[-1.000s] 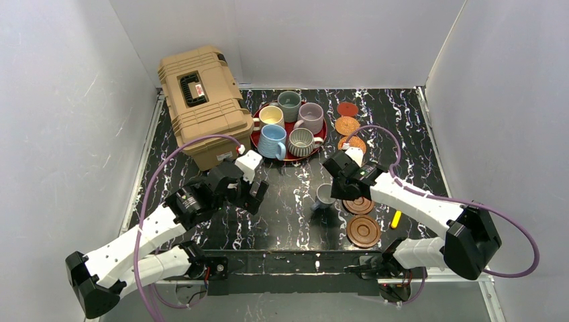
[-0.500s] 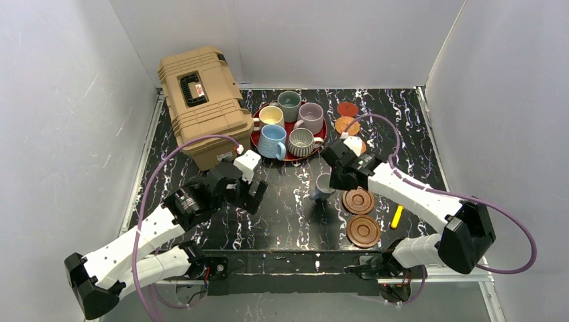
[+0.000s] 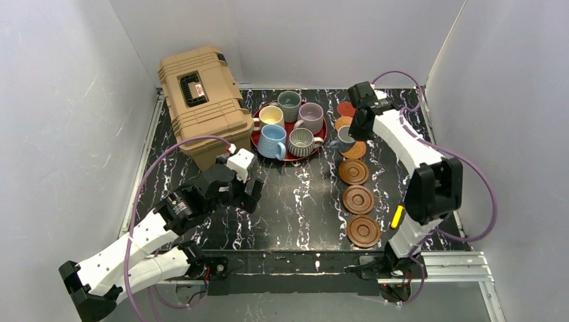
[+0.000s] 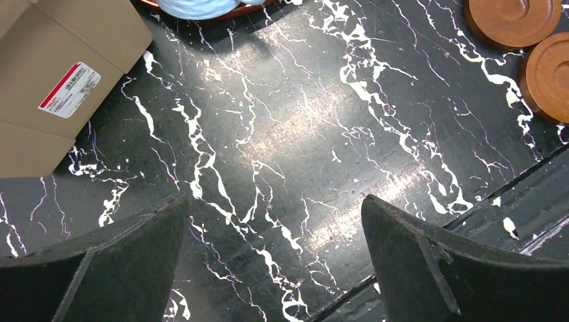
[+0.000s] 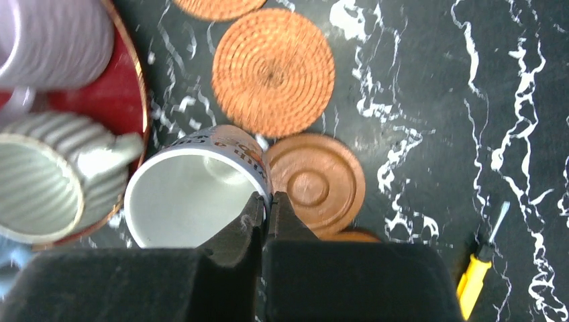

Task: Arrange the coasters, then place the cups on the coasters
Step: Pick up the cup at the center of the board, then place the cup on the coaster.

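- White mug (image 5: 181,198) pinched at its rim by right gripper (image 5: 266,201)
- Orange woven coaster (image 5: 273,70) lies just beyond the mug, wood coaster (image 5: 315,182) just to its right
- Left gripper (image 4: 274,200) wide, well apart

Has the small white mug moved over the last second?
Yes. The white mug, pinched by the right gripper, moved farther back on the table, ending beside the red tray.

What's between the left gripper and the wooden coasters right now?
Nothing: the left wrist view shows only bare marbled tabletop between the open left gripper and the wooden coasters.
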You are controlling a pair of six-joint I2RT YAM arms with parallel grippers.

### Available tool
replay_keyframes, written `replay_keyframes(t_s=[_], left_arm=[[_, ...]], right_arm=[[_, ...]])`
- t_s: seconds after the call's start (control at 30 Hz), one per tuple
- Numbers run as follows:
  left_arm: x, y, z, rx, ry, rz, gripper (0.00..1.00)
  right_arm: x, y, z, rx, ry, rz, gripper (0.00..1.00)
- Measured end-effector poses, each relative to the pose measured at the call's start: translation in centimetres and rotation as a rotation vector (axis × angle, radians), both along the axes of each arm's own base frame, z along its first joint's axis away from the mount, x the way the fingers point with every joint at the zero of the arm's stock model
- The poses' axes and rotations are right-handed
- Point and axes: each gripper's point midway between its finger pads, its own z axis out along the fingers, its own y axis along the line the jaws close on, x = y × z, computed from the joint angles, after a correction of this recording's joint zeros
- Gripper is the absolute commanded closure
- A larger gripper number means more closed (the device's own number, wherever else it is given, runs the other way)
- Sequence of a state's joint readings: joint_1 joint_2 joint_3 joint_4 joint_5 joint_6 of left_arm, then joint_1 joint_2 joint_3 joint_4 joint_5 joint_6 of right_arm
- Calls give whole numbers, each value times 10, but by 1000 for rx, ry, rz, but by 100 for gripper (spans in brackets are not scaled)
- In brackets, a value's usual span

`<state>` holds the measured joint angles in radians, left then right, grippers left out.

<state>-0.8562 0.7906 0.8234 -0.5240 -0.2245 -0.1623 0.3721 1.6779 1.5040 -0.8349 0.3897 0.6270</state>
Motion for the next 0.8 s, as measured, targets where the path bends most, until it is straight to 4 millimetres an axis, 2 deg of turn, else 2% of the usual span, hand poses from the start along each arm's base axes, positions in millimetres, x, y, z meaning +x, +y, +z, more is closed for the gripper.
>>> replay_keyframes(t_s=[0.1, 0.23, 0.53, 0.8], left_arm=[[0, 0, 1, -4, -1, 2, 2], [0, 1, 1, -1, -2, 4, 2], [1, 1, 0, 7, -4, 0, 2], [1, 1, 0, 9, -5, -2, 2]], right_arm=[[24, -13, -15, -2, 35, -34, 99], [55, -18, -28, 5, 48, -56, 99], [120, -25, -35, 52, -1, -100, 99], [150, -35, -45, 76, -22, -145, 99]])
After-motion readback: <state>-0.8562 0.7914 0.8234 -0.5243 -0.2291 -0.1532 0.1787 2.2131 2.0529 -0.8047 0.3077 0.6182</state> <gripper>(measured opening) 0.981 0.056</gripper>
